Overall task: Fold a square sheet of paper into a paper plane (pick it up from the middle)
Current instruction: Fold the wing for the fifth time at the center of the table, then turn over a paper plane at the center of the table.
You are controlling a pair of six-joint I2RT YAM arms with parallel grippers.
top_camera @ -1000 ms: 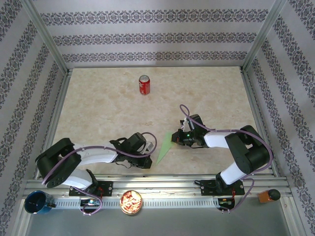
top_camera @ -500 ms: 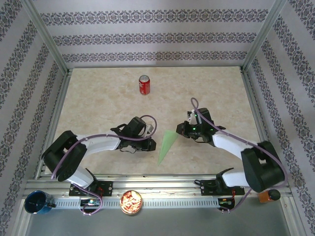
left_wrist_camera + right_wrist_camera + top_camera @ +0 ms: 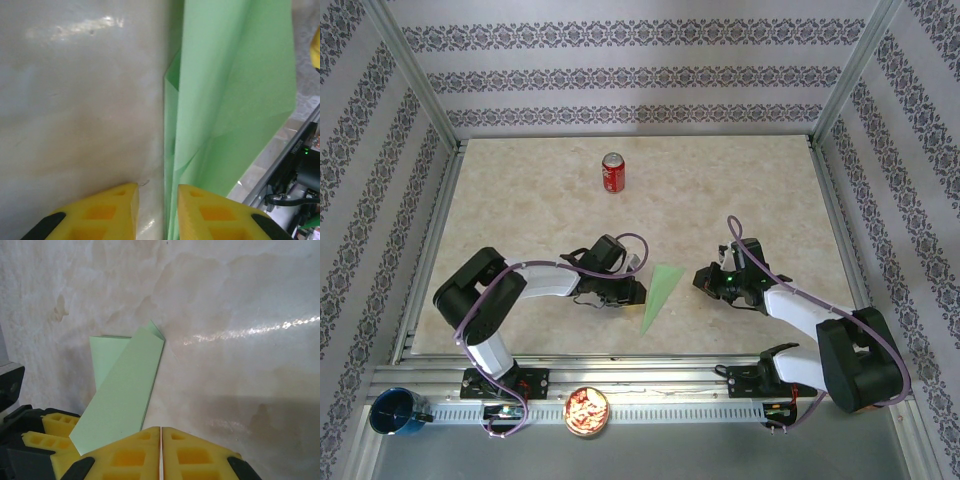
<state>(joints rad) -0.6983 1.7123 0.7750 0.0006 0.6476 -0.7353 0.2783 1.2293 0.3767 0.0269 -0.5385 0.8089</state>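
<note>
The light-green paper plane [image 3: 659, 293] lies flat on the table as a narrow folded dart, its point toward the near edge. My left gripper [image 3: 638, 291] is low on its left side, fingers slightly open. In the left wrist view the paper plane [image 3: 225, 100] has its left edge running into the gap of the left gripper [image 3: 157, 205], close to the right finger [image 3: 210, 212]. My right gripper [image 3: 701, 277] is just right of the dart and apart from it. In the right wrist view the right gripper [image 3: 161, 437] is shut on nothing, with the paper plane [image 3: 122, 390] to its left.
A red soda can [image 3: 612, 172] stands upright far back on the table. Beyond the near rail sit a blue cup [image 3: 395, 412], a bowl of snacks [image 3: 587, 410] and an orange block [image 3: 862, 399]. The left gripper's yellow fingers [image 3: 47, 437] show beside the dart's left edge.
The right gripper has drawn back to the right, away from the paper. The left gripper has moved forward and right up to the dart's left edge. The dart has hardly moved.
</note>
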